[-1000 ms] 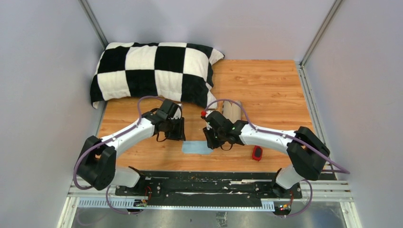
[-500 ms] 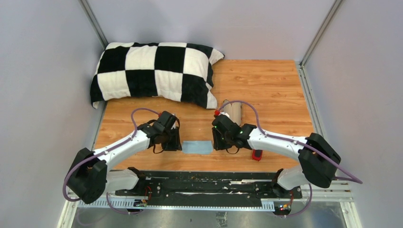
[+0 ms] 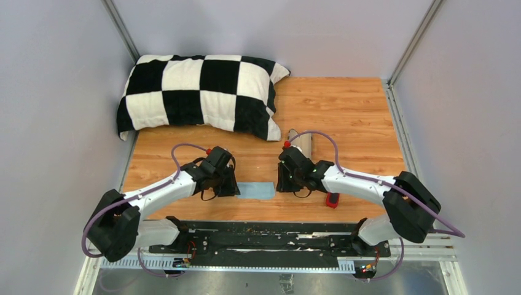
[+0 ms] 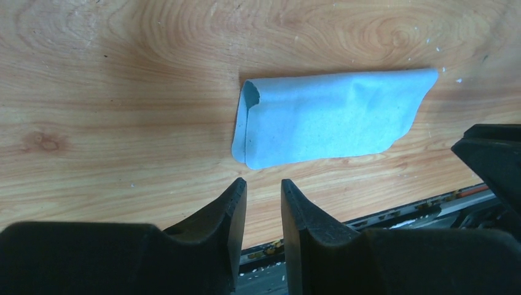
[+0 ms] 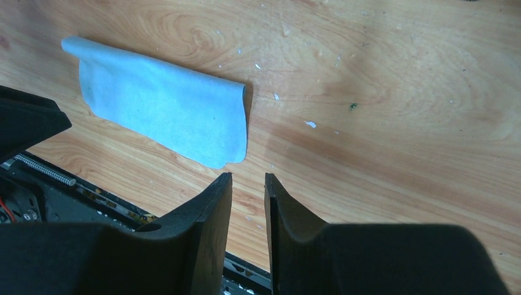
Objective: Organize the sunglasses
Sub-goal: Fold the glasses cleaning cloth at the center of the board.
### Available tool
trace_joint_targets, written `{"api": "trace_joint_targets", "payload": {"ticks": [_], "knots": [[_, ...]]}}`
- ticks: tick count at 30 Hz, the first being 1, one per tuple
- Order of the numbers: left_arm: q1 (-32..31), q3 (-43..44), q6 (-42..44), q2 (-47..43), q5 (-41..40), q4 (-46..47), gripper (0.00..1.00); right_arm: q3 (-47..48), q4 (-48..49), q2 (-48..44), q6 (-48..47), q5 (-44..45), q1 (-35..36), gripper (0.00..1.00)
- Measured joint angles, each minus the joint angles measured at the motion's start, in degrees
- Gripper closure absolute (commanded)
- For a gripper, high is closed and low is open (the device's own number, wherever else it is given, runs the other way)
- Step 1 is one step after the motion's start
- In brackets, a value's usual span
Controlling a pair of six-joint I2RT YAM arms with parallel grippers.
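I am hovering left jaws and right jaws at opposite ends of the folded blue cloth, each slightly parted, gripping nothing; likely staging a cloth pickup. Sunglasses are lying right of the cloth, untouched.

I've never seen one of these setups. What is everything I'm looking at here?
checkered fabric pillow: one, black and white, far left of the table.
wooden table: one, light brown, under everything.
folded light blue cloth: one, near edge, lying between the two arms' jaws.
glossy red-framed sunglasses: one, dark lenses, near edge, close beside the right arm.
greyish oblong case: one, mid-table, partly hidden behind the right arm.
robot arms: two, white and black, left arm and right arm; the jaws of each are slightly apart and empty.
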Motion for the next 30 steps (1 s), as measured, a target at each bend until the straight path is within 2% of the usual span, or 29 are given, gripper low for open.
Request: {"api": "trace_joint_targets", "payload": {"ticks": [3, 7, 16, 30], "knots": [[-0.07, -0.2, -1.27, 0.39, -0.17, 0.59, 0.7, -0.92, 0.98, 0.17, 0.83, -1.29, -0.61, 0.69], [-0.48, -0.28, -3.26, 1.86, -0.76, 1.03, 0.79, -1.11, 2.05, 0.72, 1.2, -2.6, -0.74, 0.69], [-1.75, -1.33, -7.04, 2.64, -3.1, 1.55, 0.8, -1.11, 3.26, 1.86, 1.33, -3.82, -0.9, 0.63], [-2.21, -1.99, -8.63, 4.15, -3.34, 3.45, 0.81, -1.11, 3.26, 2.62, 2.08, -4.28, -0.92, 0.63]]}}
